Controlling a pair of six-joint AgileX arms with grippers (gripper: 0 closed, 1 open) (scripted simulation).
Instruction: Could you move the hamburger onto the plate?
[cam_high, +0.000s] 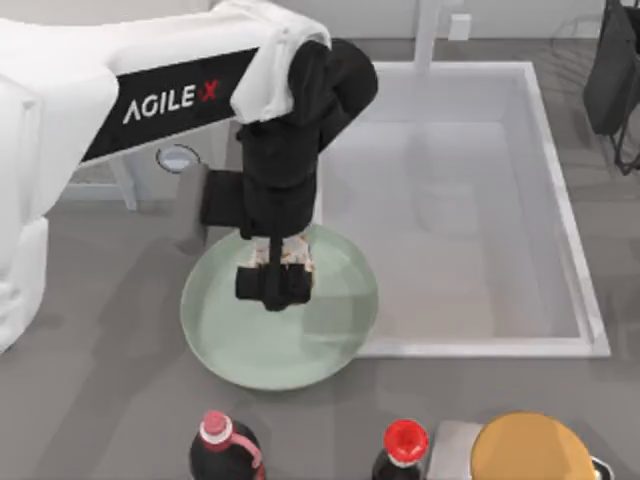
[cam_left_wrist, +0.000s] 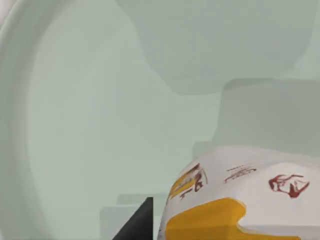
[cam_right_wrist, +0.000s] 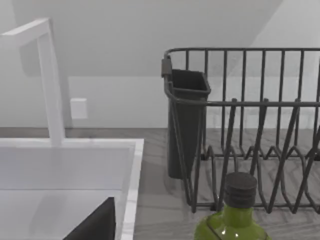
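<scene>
One left gripper (cam_high: 275, 283) over the plate (cam_high: 225, 345), jaws clenched on the hamburger (cam_left_wrist: 240, 200), sink (cam_high: 560, 200) at three o'clock.

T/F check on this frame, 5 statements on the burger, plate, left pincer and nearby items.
1. The left pincer is over the plate. True.
2. The hamburger sits in the sink basin. False: it is at the left pincer, above the plate's pale green surface, as the left wrist view shows.
3. The plate overlaps the sink's front-left corner in the top view. True.
4. Two red-capped bottles stand at the table's front edge, near the tan-orange dome. True.
5. The dish rack holds stacked plates. False: its wire slots are bare; a green bottle stands in front of it.
</scene>
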